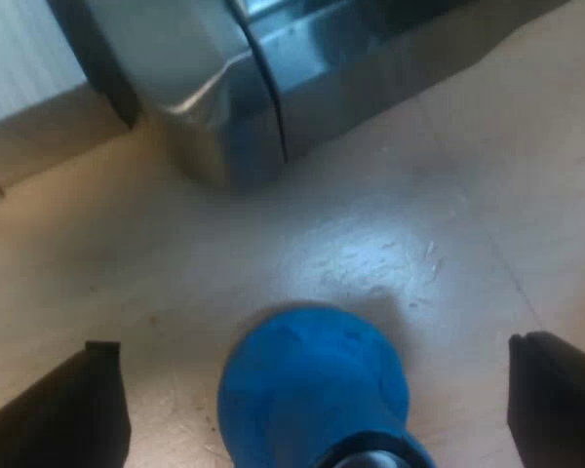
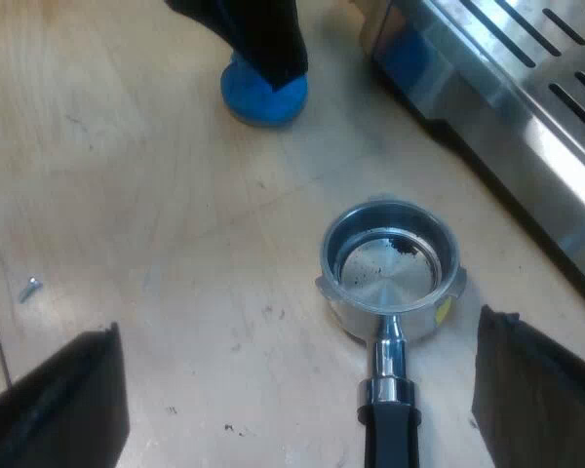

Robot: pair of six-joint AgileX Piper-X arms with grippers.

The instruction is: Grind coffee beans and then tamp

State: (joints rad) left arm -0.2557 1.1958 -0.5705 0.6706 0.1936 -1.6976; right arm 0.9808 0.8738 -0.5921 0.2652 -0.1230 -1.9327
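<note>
Left hand [image 1: 314,343] wide above blue tamper [image 1: 312,390], right hand [image 2: 300,324] wide above metal holder [image 2: 390,271]

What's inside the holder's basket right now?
The holder lying on the table holds only a few dark coffee specks on its bare shiny bottom, no full dose. Its rim hides part of the inner wall.

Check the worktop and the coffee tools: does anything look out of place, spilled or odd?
A small screw-like metal bit lies loose on the wooden table, away from the tools. The metal holder holds only a few dark crumbs in its basket. Nothing else stands out.
</note>
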